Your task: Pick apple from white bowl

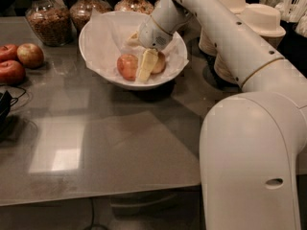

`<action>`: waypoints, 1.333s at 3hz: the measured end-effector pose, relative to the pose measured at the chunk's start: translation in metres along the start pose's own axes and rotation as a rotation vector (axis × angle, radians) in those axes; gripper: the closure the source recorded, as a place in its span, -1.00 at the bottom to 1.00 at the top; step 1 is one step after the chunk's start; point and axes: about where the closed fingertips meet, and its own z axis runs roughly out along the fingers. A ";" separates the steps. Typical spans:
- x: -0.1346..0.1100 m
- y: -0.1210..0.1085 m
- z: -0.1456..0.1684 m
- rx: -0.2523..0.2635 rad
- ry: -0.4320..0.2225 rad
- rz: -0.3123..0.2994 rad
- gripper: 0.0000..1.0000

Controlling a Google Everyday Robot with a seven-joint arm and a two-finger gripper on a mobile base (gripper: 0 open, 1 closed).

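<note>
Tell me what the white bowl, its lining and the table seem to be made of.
White bowl: smooth matte white, perhaps ceramic or plastic. Lining: thin white paper, by its crinkles. Table: hard grey semi-gloss top, reflecting light; material unclear. The gripper is inside the bowl, beside the apple.

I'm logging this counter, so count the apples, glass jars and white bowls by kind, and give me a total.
Apples: 5. The apple and a paler apple are in the bowl; three red apples lie at far left.
Glass jars: 3
White bowl: 1, with the gripper reaching into it, between its two apples.
Total: 9
</note>
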 end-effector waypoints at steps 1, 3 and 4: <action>0.003 -0.002 0.005 -0.007 -0.001 0.009 -0.84; 0.010 -0.001 0.012 -0.019 -0.005 0.037 -0.44; 0.010 -0.001 0.012 -0.019 -0.005 0.037 0.02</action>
